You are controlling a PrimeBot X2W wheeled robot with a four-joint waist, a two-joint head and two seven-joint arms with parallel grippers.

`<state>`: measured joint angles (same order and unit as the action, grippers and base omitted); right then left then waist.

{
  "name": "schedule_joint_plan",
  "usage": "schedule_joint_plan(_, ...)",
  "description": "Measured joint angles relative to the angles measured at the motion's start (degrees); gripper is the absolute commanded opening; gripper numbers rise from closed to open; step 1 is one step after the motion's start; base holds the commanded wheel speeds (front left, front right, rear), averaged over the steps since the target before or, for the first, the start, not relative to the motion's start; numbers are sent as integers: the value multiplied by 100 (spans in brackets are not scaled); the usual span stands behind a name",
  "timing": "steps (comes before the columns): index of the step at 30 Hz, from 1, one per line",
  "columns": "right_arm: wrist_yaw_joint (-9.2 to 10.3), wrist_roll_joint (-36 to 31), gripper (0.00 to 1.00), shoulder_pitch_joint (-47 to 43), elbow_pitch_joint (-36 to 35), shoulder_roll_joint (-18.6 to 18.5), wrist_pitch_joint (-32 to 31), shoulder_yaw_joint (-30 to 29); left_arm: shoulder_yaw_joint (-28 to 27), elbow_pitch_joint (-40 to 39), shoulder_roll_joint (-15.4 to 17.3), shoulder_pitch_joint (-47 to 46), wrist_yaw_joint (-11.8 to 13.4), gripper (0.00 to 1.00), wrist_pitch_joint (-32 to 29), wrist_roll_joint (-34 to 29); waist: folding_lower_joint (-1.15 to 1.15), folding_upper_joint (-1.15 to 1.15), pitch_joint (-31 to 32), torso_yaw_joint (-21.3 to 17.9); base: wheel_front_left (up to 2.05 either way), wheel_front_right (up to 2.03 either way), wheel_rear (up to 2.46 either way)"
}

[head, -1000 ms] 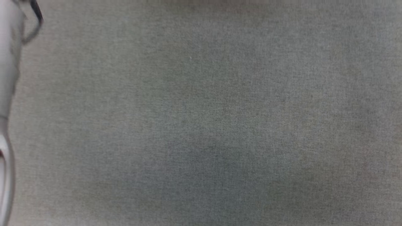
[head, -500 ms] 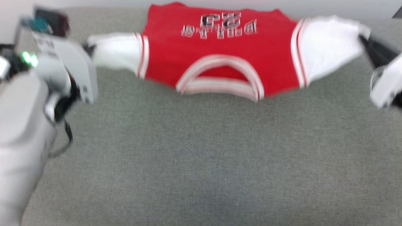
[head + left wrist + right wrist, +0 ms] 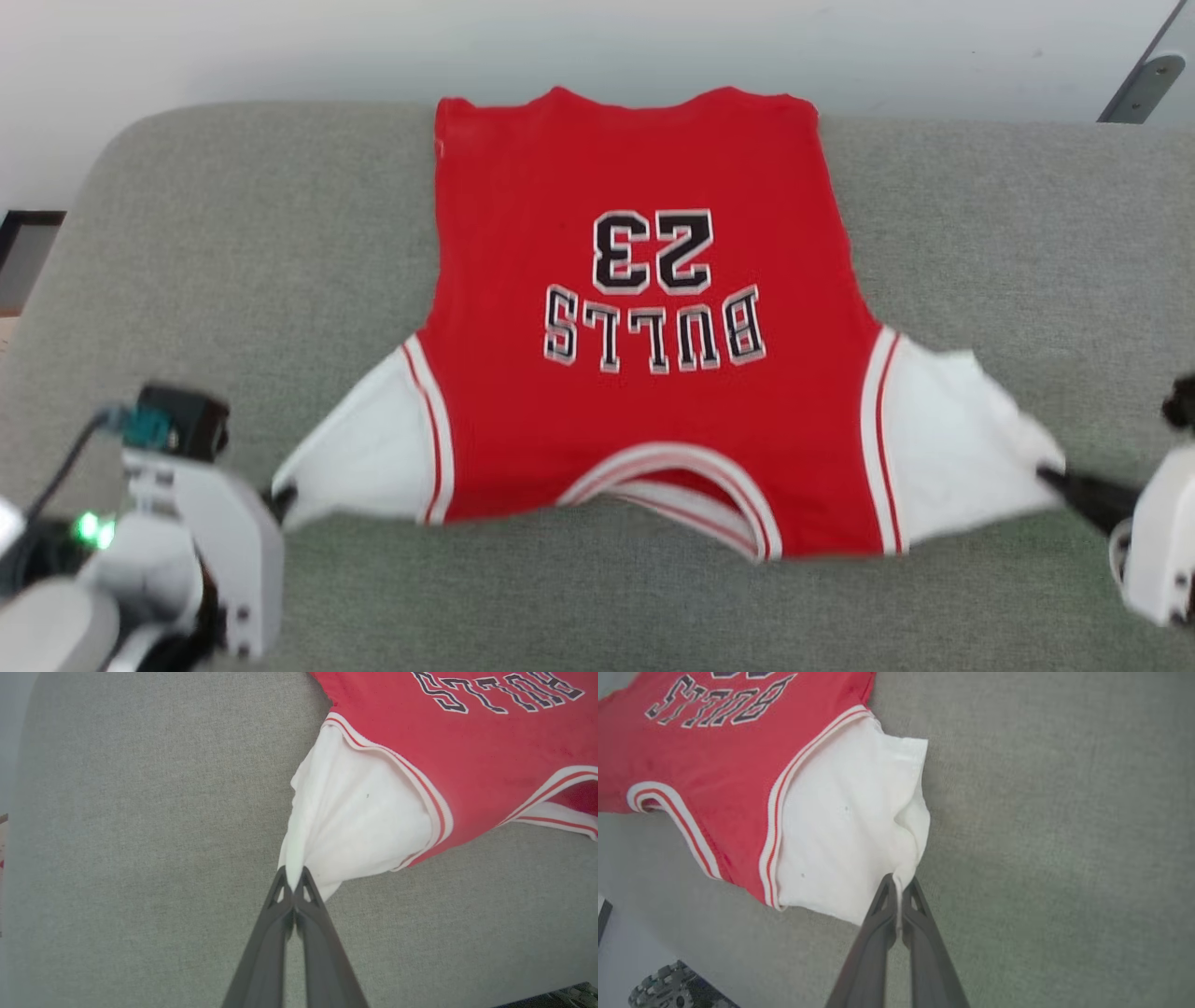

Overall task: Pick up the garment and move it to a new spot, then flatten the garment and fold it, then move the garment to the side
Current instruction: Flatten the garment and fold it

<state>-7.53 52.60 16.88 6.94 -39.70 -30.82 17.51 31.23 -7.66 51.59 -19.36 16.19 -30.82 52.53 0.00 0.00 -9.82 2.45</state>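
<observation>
Grey cushion (image 3: 233, 233) carries the garment (image 3: 644, 401) spread flat, your left gripper (image 3: 293, 879) and right gripper (image 3: 900, 884) each pinched tight on a white sleeve tip (image 3: 299, 854), so pull unevenly and a thin fold could slip free or bunch.

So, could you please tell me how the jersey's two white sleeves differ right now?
The left sleeve tapers in straight pleats to the left claw; the right sleeve is rumpled, its hem folded over near the right claw. The left sleeve's outer edge runs straight; the right sleeve's is jagged. Both are white, red-striped at the seam, and pinched at the tip by a shut claw.
</observation>
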Motion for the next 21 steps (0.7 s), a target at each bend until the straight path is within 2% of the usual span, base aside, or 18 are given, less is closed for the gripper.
schedule_joint_plan(6, 0, 192, 0, -1094, -691, -149, -823, -414, -197, -1037, 508, 1150, 550, 0, -148, 485, 0, 0, -33, -1, 0, 0, 0)
schedule_joint_plan(11, 0, 253, 0, -1825, -1176, -137, -1332, -911, -403, -1480, 771, 1606, 806, 0, 40, 570, 0, 0, -105, 30, 0, 0, 0)
schedule_joint_plan(17, 0, -149, 0, -2023, -1359, 326, -1518, -1227, -450, -1319, 759, 1646, 788, 0, 314, 442, 0, 0, -239, 44, 0, 0, 0)
schedule_joint_plan(20, 0, -490, 0, -1969, -1254, 535, -1569, -1239, -393, -1200, 634, 1587, 735, 0, 421, 350, 0, 0, -317, 40, 0, 0, 0)
schedule_joint_plan(21, 0, -576, 12, -1933, -1196, 619, -1562, -1235, -363, -1171, 581, 1558, 693, 0, 449, 321, 0, 0, -345, 39, 0, 0, 0)
